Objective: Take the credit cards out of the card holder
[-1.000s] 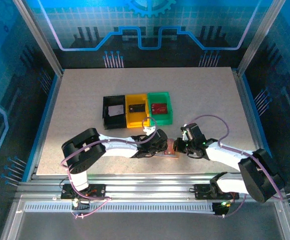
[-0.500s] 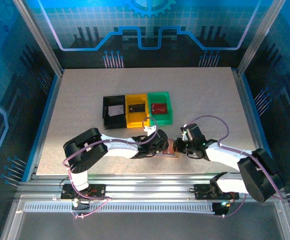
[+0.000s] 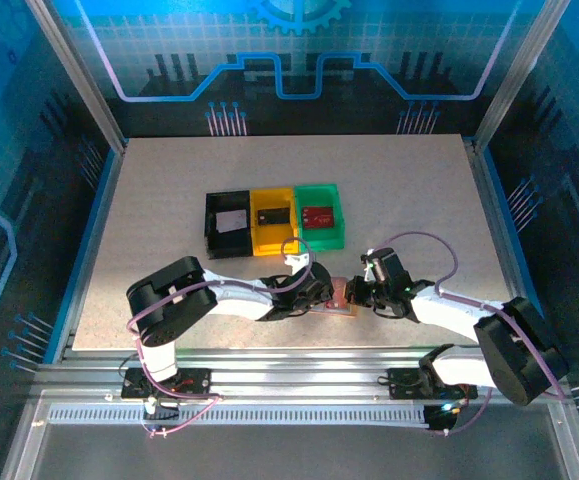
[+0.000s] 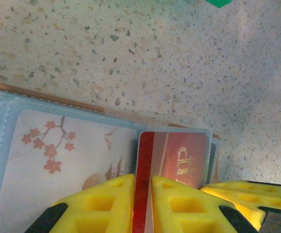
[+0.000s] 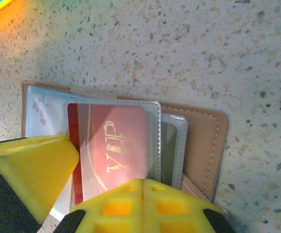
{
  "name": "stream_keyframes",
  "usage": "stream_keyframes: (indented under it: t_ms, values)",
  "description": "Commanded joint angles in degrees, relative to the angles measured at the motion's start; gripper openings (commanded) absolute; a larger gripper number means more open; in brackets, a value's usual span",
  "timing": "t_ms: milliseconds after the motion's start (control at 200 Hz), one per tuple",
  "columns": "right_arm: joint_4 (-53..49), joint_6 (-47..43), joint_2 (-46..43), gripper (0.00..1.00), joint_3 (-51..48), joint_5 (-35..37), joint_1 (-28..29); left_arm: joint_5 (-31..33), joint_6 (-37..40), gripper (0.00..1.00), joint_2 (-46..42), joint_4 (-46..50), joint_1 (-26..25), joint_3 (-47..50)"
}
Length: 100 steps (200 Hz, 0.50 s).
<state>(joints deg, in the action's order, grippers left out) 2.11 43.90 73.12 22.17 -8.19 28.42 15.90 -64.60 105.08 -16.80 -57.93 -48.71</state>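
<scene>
The tan card holder [image 3: 340, 297] lies open near the table's front edge, between both grippers. Its clear sleeves [image 5: 152, 145] fan out over the tan leather [image 5: 201, 145]. A red credit card [image 5: 113, 145] marked VIP sits in the top sleeve, its bare left strip [image 4: 145, 155] sticking out. My left gripper [image 4: 142, 182] stands astride that strip, jaws a narrow gap apart; one finger [image 5: 33, 170] covers the middle of the card's left edge. My right gripper [image 5: 144, 187] is shut, empty, tips on the sleeves' near edge. A blossom-patterned card [image 4: 62, 155] lies in another sleeve.
Behind the holder stand a black tray [image 3: 212, 225] with a white card, a yellow tray [image 3: 273, 238] with a dark card and a green tray [image 3: 321, 235] with a red card. Both forearms lie low along the front edge [image 3: 269, 345].
The left jaws have narrowed around the red card's exposed strip. Both arms stay at the holder and the right gripper remains shut.
</scene>
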Motion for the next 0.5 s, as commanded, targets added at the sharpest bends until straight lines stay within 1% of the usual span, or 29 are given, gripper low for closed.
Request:
stream_keyframes:
  t_ms: [0,180,320,470,495]
  values:
    - [-6.04,0.15,2.40,0.00,-2.78,0.81,0.03,-2.09,-0.42,0.17,1.53,-8.58,-0.86,1.50]
    - [-5.75,0.19,2.64,0.00,-2.85,0.54,0.05,-3.42,0.14,0.12,1.62,-13.67,-0.87,3.02]
    - [-5.79,0.21,2.55,0.00,-2.90,0.45,0.04,-3.77,0.41,0.06,1.53,-15.12,-0.87,3.70]
    - [-6.11,0.06,2.05,0.00,-2.91,0.63,0.05,-4.47,0.07,0.04,1.64,-18.72,-0.87,5.32]
    - [-6.15,0.06,2.02,0.00,-2.86,0.62,0.05,-4.56,-0.02,0.02,1.71,-18.97,-0.85,5.50]
